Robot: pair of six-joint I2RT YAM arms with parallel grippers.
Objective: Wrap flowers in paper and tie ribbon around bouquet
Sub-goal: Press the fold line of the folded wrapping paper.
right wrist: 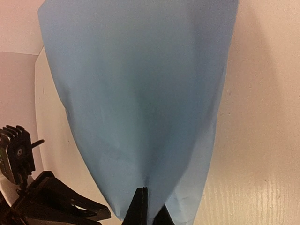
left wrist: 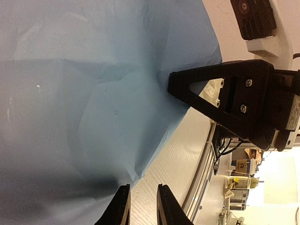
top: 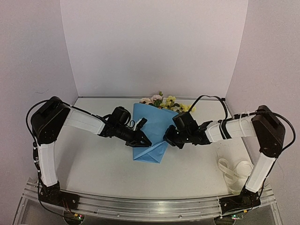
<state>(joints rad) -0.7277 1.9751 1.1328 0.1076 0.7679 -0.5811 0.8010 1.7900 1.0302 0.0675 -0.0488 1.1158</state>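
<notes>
table (top: 89, 159), pale, carries everything. left arm (top: 84, 121) and right arm (top: 234, 127) reach in to meet at mid-table. bouquet (top: 151, 140) lies flat there: blue paper (top: 149, 123) folded to a cone, wide rim toward the far wall, narrow end toward the arms. ribbon (top: 234, 169) in a loose coil by the right arm's base, well apart from the cone, not yet tied on. flowers (top: 164, 101) pink and yellow above the rim. right gripper (right wrist: 149, 211) clamped together on the paper's edge, creases running into its tips. left gripper (left wrist: 142, 206) at the opposite edge, jaws a narrow gap apart, bare table between them.

risk, my judgement: only one edge is pinched, so a pull could tear the thin sheet or spring the cone open; releasing to fetch the distant ribbon may unroll the wrap.

count: one table, two arms, one bouquet, one ribbon, two grippers; sprigs too bunched to count.
</notes>
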